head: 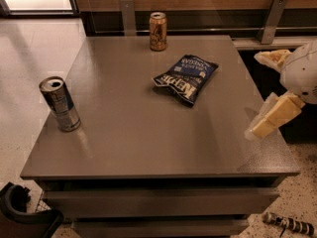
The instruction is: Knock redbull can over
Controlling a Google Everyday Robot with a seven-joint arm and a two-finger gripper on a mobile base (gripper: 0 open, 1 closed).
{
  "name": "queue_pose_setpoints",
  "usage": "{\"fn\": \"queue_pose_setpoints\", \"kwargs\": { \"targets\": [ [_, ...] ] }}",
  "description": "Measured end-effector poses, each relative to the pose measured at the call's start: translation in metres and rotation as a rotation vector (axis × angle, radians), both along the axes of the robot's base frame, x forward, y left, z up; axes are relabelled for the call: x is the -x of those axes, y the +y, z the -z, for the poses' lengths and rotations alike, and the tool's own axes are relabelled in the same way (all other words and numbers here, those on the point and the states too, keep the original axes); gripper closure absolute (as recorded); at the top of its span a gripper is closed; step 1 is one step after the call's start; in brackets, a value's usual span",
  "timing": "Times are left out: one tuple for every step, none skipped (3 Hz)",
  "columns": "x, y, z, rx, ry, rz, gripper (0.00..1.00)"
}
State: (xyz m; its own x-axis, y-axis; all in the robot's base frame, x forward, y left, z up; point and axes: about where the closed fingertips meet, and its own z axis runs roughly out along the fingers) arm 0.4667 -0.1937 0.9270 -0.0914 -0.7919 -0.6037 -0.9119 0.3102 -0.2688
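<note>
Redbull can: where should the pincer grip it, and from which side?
Mid-body, probably from the side facing the chip bag: the can stands upright, slim and round, near one table edge, and the open pincer hangs off the opposite edge.

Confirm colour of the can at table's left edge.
Silver and dark blue: the redbull can, camera view; gripper open at far right.

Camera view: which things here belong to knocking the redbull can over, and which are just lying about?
For the job:
redbull can, upright near the left edge of the table
gripper, open, by the right edge, far from the can

Lying about:
gold-brown can, upright at the far edge
blue chip bag, lying mid-table
</note>
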Motion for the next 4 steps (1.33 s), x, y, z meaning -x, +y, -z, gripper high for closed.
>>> {"fn": "queue_pose_setpoints", "kwargs": {
  "targets": [
    [-0.027, 0.038, 0.0, -0.24, -0.128, -0.091, 0.0],
    [-0.033, 0.084, -0.023, -0.486, -0.172, -0.175, 0.0],
    [-0.024, 0.127, -0.047, -0.66, -0.118, -0.217, 0.0],
    [-0.024, 0.131, -0.046, -0.661, -0.111, -0.219, 0.0]
  ]
}}
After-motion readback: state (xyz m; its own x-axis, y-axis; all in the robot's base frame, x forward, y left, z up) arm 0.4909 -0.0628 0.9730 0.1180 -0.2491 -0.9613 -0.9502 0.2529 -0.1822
